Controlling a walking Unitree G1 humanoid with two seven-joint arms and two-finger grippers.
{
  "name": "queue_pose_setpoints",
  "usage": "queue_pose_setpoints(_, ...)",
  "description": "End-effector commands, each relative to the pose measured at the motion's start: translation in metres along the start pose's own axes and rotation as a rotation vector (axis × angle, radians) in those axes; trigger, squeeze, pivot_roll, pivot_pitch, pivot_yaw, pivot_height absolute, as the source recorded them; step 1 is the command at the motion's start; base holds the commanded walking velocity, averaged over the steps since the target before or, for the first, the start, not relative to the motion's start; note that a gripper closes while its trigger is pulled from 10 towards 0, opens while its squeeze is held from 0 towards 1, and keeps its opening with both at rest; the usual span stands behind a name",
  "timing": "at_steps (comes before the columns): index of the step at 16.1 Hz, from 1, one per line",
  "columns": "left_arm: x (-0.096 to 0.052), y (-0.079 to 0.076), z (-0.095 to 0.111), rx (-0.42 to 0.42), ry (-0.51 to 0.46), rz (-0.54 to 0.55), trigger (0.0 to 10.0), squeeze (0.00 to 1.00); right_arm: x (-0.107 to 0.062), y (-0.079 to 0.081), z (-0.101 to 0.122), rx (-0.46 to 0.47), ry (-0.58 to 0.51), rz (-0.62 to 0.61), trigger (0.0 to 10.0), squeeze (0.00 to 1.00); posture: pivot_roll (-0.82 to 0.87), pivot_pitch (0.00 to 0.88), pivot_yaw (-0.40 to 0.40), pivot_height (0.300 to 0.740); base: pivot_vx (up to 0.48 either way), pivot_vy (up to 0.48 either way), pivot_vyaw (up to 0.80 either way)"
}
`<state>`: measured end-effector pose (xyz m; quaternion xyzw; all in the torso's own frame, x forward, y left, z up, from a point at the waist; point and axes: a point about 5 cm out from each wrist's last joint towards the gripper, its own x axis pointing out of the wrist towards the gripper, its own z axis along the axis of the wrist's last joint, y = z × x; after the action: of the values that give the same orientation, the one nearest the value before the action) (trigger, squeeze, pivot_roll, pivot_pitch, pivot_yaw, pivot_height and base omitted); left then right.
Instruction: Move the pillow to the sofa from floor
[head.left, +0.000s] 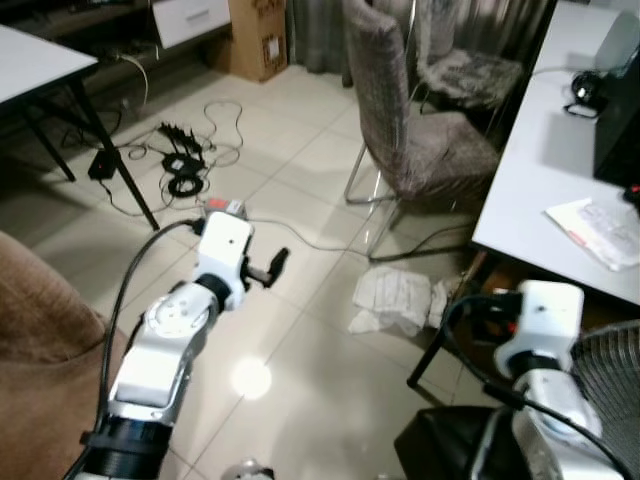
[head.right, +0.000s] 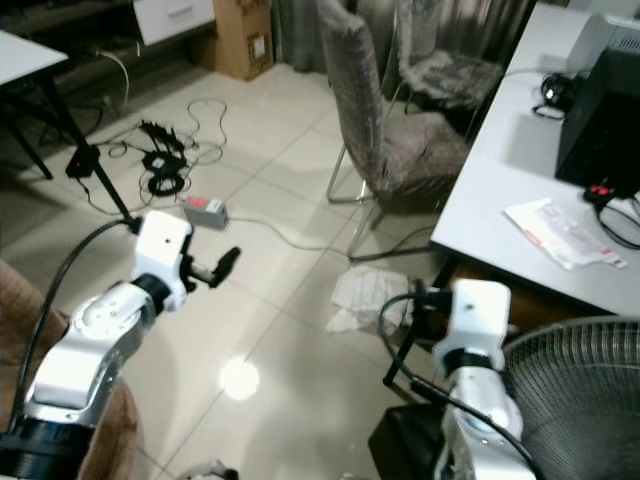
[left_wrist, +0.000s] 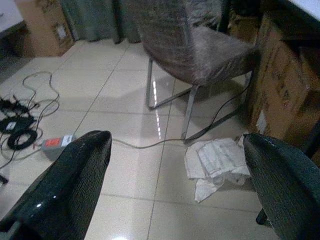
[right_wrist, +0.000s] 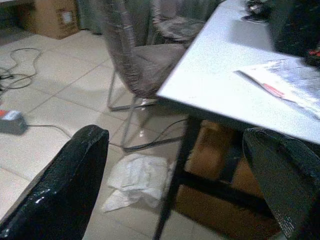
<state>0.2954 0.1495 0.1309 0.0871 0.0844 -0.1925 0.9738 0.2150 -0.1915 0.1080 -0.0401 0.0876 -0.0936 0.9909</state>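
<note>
A white crumpled soft bundle (head.left: 400, 300), the only pillow-like thing on the floor, lies flat on the tiles by the white table's leg. It also appears as the bundle (left_wrist: 217, 160) and the bundle (right_wrist: 137, 180) in the wrist views. The brown sofa (head.left: 40, 330) fills the lower left corner. My left gripper (head.left: 275, 265) is raised over the bare tiles, left of the bundle and apart from it; in the wrist view this gripper (left_wrist: 175, 142) is open and holds nothing. My right gripper (right_wrist: 175, 134) is open too, near the table's edge right of the bundle.
A grey upholstered chair (head.left: 420, 130) stands just behind the bundle. The white table (head.left: 560, 170) with papers runs along the right, and a fan grille (head.left: 610, 380) sits at lower right. Cables (head.left: 185, 160), a power strip (head.left: 225, 207) and a cardboard box (head.left: 255, 40) lie further back.
</note>
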Motion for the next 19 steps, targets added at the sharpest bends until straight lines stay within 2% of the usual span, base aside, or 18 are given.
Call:
queue_pose_setpoints(1, 0.0, 0.003, -0.003, 0.003, 0.018, 0.002, 10.0, 0.0, 0.0, 0.003, 0.0, 0.004, -0.003, 0.003, 10.0, 0.0, 0.01, 0.039, -0.004, 0.74, 0.0, -0.48, 0.0)
queue_pose_setpoints(2, 0.0, 0.002, -0.006, -0.048, 0.041, -0.019, 10.0, 0.0, 0.0, 0.003, 0.0, -0.002, -0.003, 0.006, 10.0, 0.0, 0.01, 0.04, -0.004, 0.74, 0.0, 0.0, 0.0)
queue_pose_setpoints(4, -0.001, 0.003, -0.013, -0.011, 0.067, -0.005, 10.0, 0.0, 0.001, 0.003, 0.001, -0.005, -0.003, 0.015, 10.0, 0.0, 0.01, 0.043, -0.005, 0.74, 0.0, 0.48, 0.0)
queue_pose_setpoints(5, -0.001, 0.004, -0.015, -0.022, 0.064, 0.013, 10.0, 0.0, 0.001, 0.003, 0.001, -0.001, -0.008, 0.021, 10.0, 0.0, 0.01, 0.041, -0.005, 0.74, 0.0, 0.48, 0.0)
queue_pose_setpoints(6, -0.001, 0.005, -0.016, -0.015, 0.066, 0.022, 10.0, 0.0, 0.0, 0.004, 0.002, -0.043, -0.018, 0.052, 10.0, 0.0, 0.01, 0.042, -0.005, 0.74, 0.0, 0.0, 0.0)
queue_pose_setpoints(7, -0.001, 0.006, -0.017, -0.015, 0.068, 0.016, 10.0, 0.0, -0.001, 0.005, -0.002, -0.006, 0.003, 0.072, 10.0, 0.0, 0.01, 0.043, -0.006, 0.74, 0.0, 0.0, 0.0)
queue_pose_setpoints(9, -0.001, 0.006, -0.019, -0.055, 0.071, 0.013, 10.0, 0.0, -0.002, 0.006, 0.003, -0.033, -0.02, 0.087, 10.0, 0.0, 0.01, 0.045, -0.006, 0.74, 0.0, 0.0, 0.8)
queue_pose_setpoints(10, -0.002, 0.007, -0.023, -0.114, 0.103, 0.012, 10.0, 0.0, -0.002, 0.006, 0.003, -0.033, -0.023, 0.099, 10.0, 0.0, 0.01, 0.044, -0.004, 0.74, 0.0, 0.0, 0.8)
queue_pose_setpoints(11, -0.002, 0.01, -0.025, -0.108, 0.112, 0.027, 10.0, 0.0, -0.003, 0.007, 0.004, -0.024, -0.028, 0.116, 10.0, 0.0, 0.0, 0.041, 0.004, 0.74, 0.0, 0.0, 0.8)
queue_pose_setpoints(12, -0.002, 0.016, -0.025, -0.023, 0.107, 0.064, 10.0, 0.0, -0.003, 0.007, 0.005, -0.021, -0.03, 0.119, 10.0, 0.0, 0.0, 0.037, 0.007, 0.74, 0.0, 0.0, 0.8)
queue_pose_setpoints(13, -0.001, 0.02, -0.027, 0.008, 0.102, 0.087, 10.0, 0.0, -0.004, 0.006, 0.004, -0.02, -0.031, 0.111, 10.0, 0.0, 0.0, 0.033, 0.013, 0.74, 0.0, 0.0, 0.8)
queue_pose_setpoints(14, -0.001, 0.024, -0.029, 0.008, 0.078, 0.114, 10.0, 0.0, -0.006, 0.005, 0.004, -0.021, -0.029, 0.096, 10.0, 0.0, -0.01, 0.028, 0.015, 0.74, 0.0, 0.0, 0.8)
queue_pose_setpoints(16, -0.003, 0.023, -0.031, -0.003, 0.091, 0.112, 10.0, 0.0, -0.005, 0.006, 0.004, -0.018, -0.031, 0.09, 10.0, 0.0, 0.0, 0.02, -0.001, 0.74, 0.0, 0.0, 0.8)
queue_pose_setpoints(19, -0.004, 0.02, -0.023, -0.009, 0.052, 0.115, 10.0, 0.0, 0.001, -0.001, 0.001, 0.023, -0.027, 0.017, 10.0, 0.0, 0.01, 0.008, -0.005, 0.74, 0.0, 0.0, 0.8)
